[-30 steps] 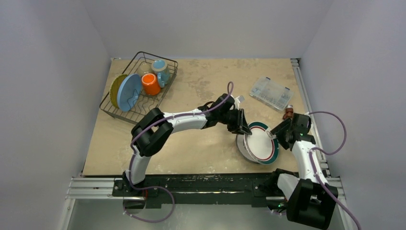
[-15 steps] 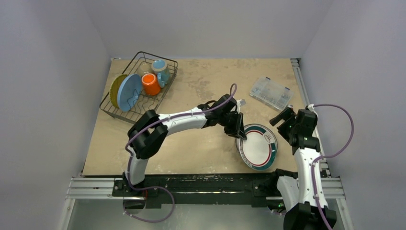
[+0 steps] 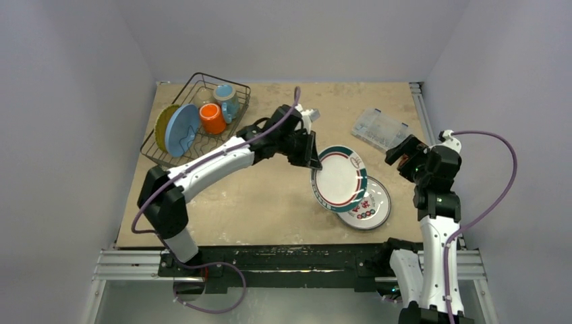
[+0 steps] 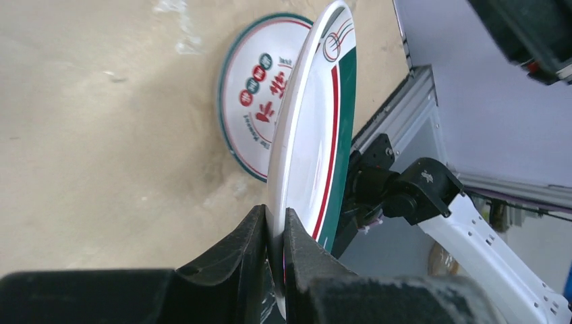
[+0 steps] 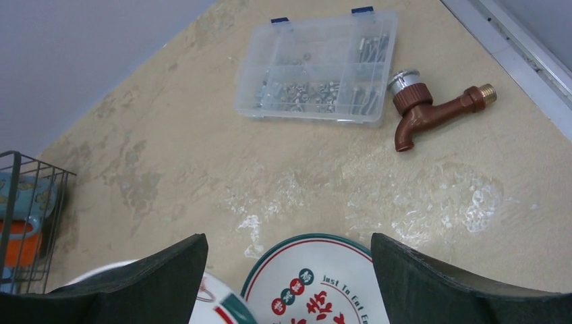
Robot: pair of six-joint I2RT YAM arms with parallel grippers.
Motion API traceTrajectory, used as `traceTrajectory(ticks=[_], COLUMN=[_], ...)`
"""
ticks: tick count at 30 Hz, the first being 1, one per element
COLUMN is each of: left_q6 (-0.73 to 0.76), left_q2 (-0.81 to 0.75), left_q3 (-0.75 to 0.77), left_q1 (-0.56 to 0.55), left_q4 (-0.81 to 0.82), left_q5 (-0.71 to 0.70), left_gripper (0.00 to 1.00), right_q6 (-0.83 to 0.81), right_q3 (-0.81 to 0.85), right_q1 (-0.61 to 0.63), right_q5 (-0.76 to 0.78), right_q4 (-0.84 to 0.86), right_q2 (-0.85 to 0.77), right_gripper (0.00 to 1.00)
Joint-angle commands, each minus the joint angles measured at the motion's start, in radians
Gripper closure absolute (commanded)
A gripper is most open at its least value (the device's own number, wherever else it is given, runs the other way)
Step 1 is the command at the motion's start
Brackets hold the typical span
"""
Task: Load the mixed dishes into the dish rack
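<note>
My left gripper (image 3: 313,159) (image 4: 273,217) is shut on the rim of the white teal-rimmed plate (image 3: 339,179) (image 4: 311,135) and holds it tilted on edge above the table. Under it, flat on the table, lies the white red-dotted plate (image 3: 369,208) (image 5: 330,287). My right gripper (image 3: 403,154) (image 5: 289,247) hangs open and empty to the right of both plates. At the back left, the dish rack (image 3: 165,162) holds a yellow plate (image 3: 162,125), a blue plate (image 3: 181,129), an orange cup (image 3: 212,118) and a blue mug (image 3: 227,98).
A clear plastic compartment box (image 3: 382,130) (image 5: 317,67) of screws sits at the back right. A brown tap fitting (image 5: 432,115) lies beside it. A metal rail (image 3: 432,145) runs along the table's right edge.
The left arm has lifted the teal-rimmed plate off the red-dotted one and carried it left and back. The right gripper let go, opened wide and drew back to the right.
</note>
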Motion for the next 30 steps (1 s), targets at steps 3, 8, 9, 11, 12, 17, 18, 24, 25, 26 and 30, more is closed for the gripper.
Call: traceTrajectory(ticks=[3,8,9,11,12,17,18,24,25,26,30], left_q6=[0.193,0.273,0.280,0.288,0.289,0.275,0.276,0.354,0.370,0.387,0.479], left_q2=[-0.224,-0.353,-0.375,-0.417,-0.430,-0.510,-0.522,-0.576,-0.575,-0.573,-0.597], left_q3=[0.068,0.071,0.071,0.077,0.081,0.070,0.062,-0.022,-0.028,-0.033,-0.079], left_q1=[0.145,0.328,0.378,0.497,0.554,0.762,0.790,0.840,0.840,0.853,0.870], left_q4=[-0.198,-0.317,-0.330,-0.353,-0.362,-0.363,-0.344,-0.213,-0.199,-0.186,-0.110], left_q5=[-0.074,-0.112,-0.107,-0.096,-0.084,-0.192,-0.261,-0.550,-0.576,-0.597,-0.704], left_gripper=[1.00,1.00,1.00,1.00,1.00,1.00,1.00,1.00,1.00,1.00,1.00], right_q6=[-0.029,-0.034,-0.035,-0.034,-0.036,-0.038,-0.039,-0.042,-0.043,-0.044,-0.045], right_q3=[-0.036,-0.047,-0.050,-0.051,-0.052,-0.050,-0.049,-0.043,-0.042,-0.041,-0.040], right_q1=[0.009,0.011,0.012,0.012,0.013,0.026,0.027,0.062,0.070,0.075,0.095], right_q5=[-0.057,-0.084,-0.089,-0.097,-0.100,-0.104,-0.105,-0.102,-0.100,-0.100,-0.098], right_q4=[0.053,0.080,0.083,0.081,0.080,0.084,0.082,0.082,0.080,0.078,0.081], right_q2=[0.004,0.013,0.017,0.022,0.024,0.034,0.041,0.065,0.069,0.072,0.084], right_gripper=[0.09,0.09,0.09,0.09,0.09,0.09,0.09,0.09,0.09,0.09,0.09])
